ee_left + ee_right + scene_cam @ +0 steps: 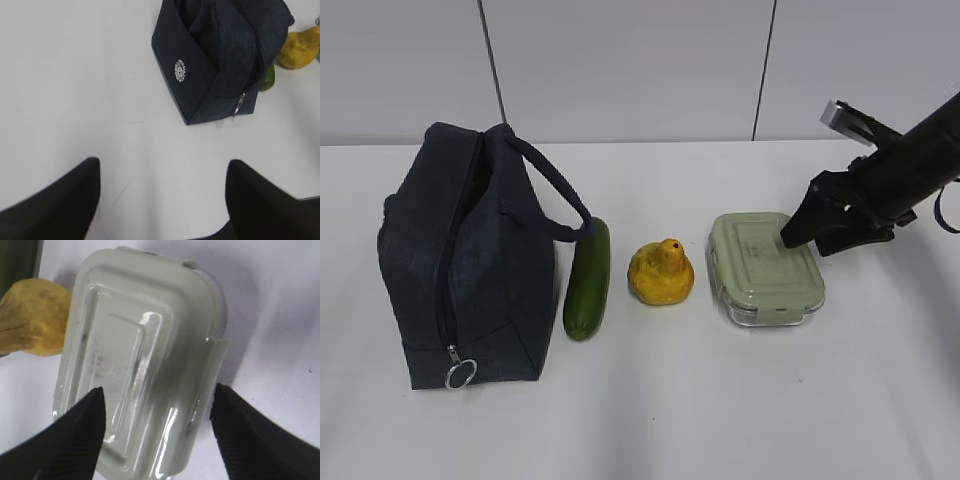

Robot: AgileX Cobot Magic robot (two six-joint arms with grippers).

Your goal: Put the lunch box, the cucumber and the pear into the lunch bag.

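The lunch box (765, 265), clear glass with a sage-green lid, sits right of centre; it fills the right wrist view (140, 355). My right gripper (805, 232) is open just above its far right end, one finger over the lid, the other beyond its right edge (157, 402). The yellow pear (661, 272) sits left of the box and shows in the right wrist view (32, 322). The dark green cucumber (588, 279) lies beside the navy lunch bag (470, 260), whose zipper looks closed. My left gripper (162, 172) is open over bare table, short of the bag (220, 55).
The white table (720, 400) runs to a pale panelled wall behind. The bag's silver ring pull (460, 373) hangs at its front bottom. A loop handle (555, 190) arches over toward the cucumber. The left arm does not show in the exterior view.
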